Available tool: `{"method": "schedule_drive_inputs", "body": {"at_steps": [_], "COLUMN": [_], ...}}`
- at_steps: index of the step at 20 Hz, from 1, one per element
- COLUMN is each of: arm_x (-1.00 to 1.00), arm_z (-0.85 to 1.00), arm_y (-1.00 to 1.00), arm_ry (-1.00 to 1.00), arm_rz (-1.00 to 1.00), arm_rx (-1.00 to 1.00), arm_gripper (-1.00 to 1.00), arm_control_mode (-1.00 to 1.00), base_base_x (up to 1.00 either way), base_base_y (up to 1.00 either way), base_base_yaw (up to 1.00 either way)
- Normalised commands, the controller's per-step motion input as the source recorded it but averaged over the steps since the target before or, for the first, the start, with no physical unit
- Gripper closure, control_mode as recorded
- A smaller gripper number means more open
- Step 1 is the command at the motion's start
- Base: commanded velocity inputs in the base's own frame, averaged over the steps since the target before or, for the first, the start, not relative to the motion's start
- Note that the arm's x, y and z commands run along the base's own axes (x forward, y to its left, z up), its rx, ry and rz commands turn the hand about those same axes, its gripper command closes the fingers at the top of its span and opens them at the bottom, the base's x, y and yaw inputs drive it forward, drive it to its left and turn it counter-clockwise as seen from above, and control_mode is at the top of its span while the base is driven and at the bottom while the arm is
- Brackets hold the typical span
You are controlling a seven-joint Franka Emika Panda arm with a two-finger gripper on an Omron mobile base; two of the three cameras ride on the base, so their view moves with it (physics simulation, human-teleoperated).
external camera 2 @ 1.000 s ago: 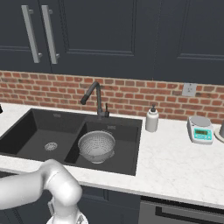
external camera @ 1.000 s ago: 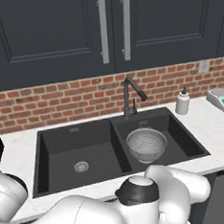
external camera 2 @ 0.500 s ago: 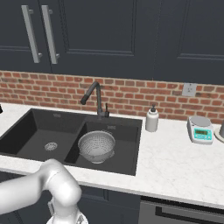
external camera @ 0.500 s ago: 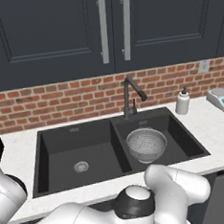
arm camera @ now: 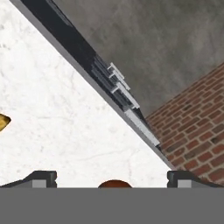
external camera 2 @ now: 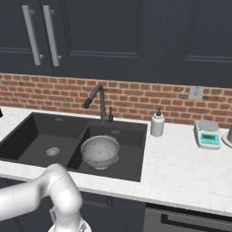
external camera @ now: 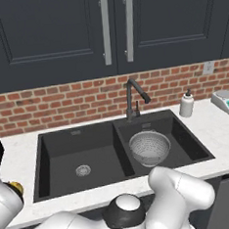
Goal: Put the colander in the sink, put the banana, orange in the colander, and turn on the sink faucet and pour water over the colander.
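Colander in right basin of sink; faucet behind.

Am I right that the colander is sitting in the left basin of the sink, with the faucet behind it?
Not quite. The colander sits in the right basin of the sink, as the left base view shows; the left basin holds only its drain. The faucet does stand behind it.

A white marble tabletop runs beneath a red brick backsplash. A white soap bottle stands upright on it near the wall. Farther along sits a small kitchen scale with a teal display. Dark cabinet doors hang above, two of them with long vertical silver handles. A white wall outlet is set in the brick.
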Motion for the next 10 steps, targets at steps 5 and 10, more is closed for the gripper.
{"method": "schedule_drive_inputs", "body": {"at_steps": [5,10], "arm_x": [0.34,0.26], "arm_z": [-0.01,-0.12], "arm_y": [0.30,0.39], "arm_ry": [0.00,0.00], "arm_rz": [0.00,0.00], "arm_rx": [0.00,0.00], "arm_gripper": [-1.00,-1.00], "arm_control_mode": [-1.00,-1.00], "base_base_x": [0.00,0.00], "base_base_y": [0.00,0.00], "base_base_yaw": [0.00,0.00]}}
